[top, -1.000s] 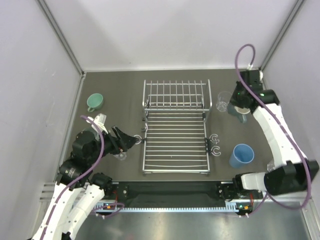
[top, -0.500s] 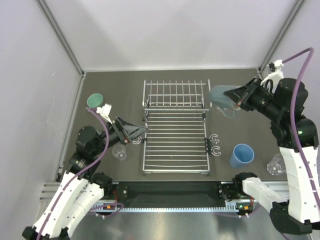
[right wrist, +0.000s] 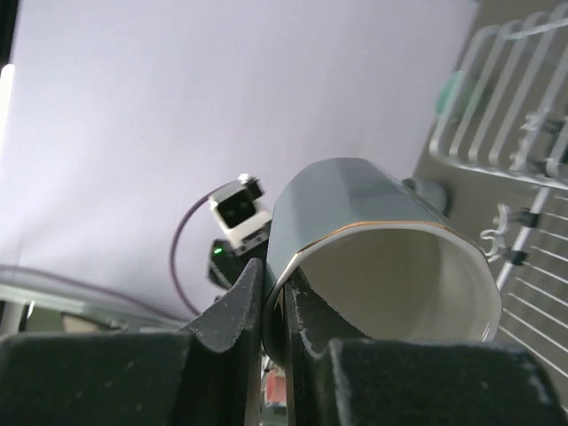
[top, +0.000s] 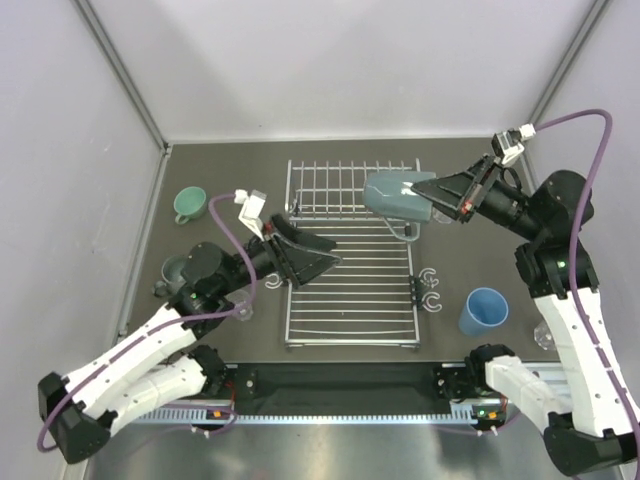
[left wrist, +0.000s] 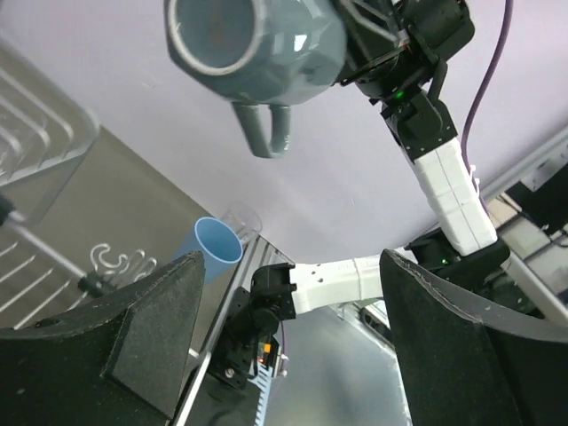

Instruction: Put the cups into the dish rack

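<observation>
My right gripper (top: 428, 196) is shut on the rim of a grey-blue mug (top: 396, 195) and holds it on its side in the air above the dish rack (top: 350, 300), near the rear panel. In the right wrist view the fingers (right wrist: 235, 311) pinch the mug's wall (right wrist: 382, 222). My left gripper (top: 312, 252) is open and empty over the rack's left side. The left wrist view shows the held mug (left wrist: 257, 44) high up. A mint-green mug (top: 188, 204) and a second grey-blue mug (top: 172, 270) sit at the left. A clear tumbler (top: 240, 312) shows under my left arm.
A light-blue tumbler (top: 484, 310) stands right of the rack, and a clear tumbler (top: 548, 335) shows partly behind my right arm. White C-shaped clips (top: 431, 288) lie by the rack's right edge, and another clip (top: 272, 281) lies at its left edge. Enclosure walls surround the table.
My right arm lifted the grey-blue mug from the back right and carried it left over the rack. My left arm swung right from the clear tumbler to above the rack, staying open.
</observation>
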`<state>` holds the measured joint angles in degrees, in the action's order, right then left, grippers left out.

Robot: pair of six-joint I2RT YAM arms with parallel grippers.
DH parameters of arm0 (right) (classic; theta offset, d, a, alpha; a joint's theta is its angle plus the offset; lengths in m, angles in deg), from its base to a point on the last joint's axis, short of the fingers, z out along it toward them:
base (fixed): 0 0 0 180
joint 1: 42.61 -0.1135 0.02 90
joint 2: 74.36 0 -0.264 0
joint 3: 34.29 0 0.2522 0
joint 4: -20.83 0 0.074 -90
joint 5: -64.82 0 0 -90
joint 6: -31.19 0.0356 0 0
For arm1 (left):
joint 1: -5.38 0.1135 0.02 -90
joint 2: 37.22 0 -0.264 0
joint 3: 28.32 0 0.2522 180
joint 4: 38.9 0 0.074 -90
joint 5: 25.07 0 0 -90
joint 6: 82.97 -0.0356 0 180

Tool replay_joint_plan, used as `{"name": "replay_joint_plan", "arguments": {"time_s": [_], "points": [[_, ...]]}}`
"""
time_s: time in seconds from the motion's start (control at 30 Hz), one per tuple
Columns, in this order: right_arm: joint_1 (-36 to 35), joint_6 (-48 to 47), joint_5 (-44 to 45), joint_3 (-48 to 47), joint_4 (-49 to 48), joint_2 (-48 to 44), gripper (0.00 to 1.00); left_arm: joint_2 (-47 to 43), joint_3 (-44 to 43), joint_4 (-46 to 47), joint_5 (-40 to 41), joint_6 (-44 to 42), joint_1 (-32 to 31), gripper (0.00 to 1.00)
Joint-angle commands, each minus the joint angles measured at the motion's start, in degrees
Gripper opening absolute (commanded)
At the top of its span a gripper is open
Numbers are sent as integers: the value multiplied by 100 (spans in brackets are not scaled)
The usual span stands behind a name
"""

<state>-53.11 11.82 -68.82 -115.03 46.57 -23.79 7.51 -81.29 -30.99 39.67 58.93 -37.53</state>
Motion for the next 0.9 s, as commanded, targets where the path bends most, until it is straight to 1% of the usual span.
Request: {"name": "replay_joint_plan", "arguments": {"time_s": [0.0, 0.03, 0.17, 0.23, 0.27, 0.33, 0.43, 0.53, 0.67, 0.77, 0.87], "points": [[-259, 794, -347, -228, -1585, -381, 0, 518, -35, 1347, 275, -742, -374, 85], [-381, 847, -295, -228, -1620, -398, 0, 650, -70, 1618, 302, -777, -541, 85], [-733, 1058, -128, -70, -1884, -451, 0, 1361, -272, 2024, 574, -918, -885, 85], [-882, 1067, -14, -17, -1911, -495, 0, 1512, -342, 2218, 723, -962, -1034, 85], [-918, 1076, 13, 53, -1902, -512, 0, 1617, -343, 2523, 776, -980, -1087, 85], [-989, 1076, 92, 123, -1911, -530, 0, 1723, -378, 2754, 838, -980, -1219, 85], [-1041, 1058, 127, 176, -1911, -513, 0, 1864, -413, 3000, 768, -1033, -1359, 83], [-1050, 1023, 119, 168, -1893, -478, 0, 1899, -395, 3054, 715, -1129, -1508, 81], [-1059, 1032, 101, 71, -1893, -425, 0, 1672, -317, 2746, 662, -1322, -1571, 81], [-1138, 988, 127, 27, -1876, -390, 0, 1583, -220, 2816, 785, -1375, -1579, 82], [-1270, 961, 241, 71, -1893, -381, 0, 1679, -334, 2947, 943, -1507, -1579, 82]]}}
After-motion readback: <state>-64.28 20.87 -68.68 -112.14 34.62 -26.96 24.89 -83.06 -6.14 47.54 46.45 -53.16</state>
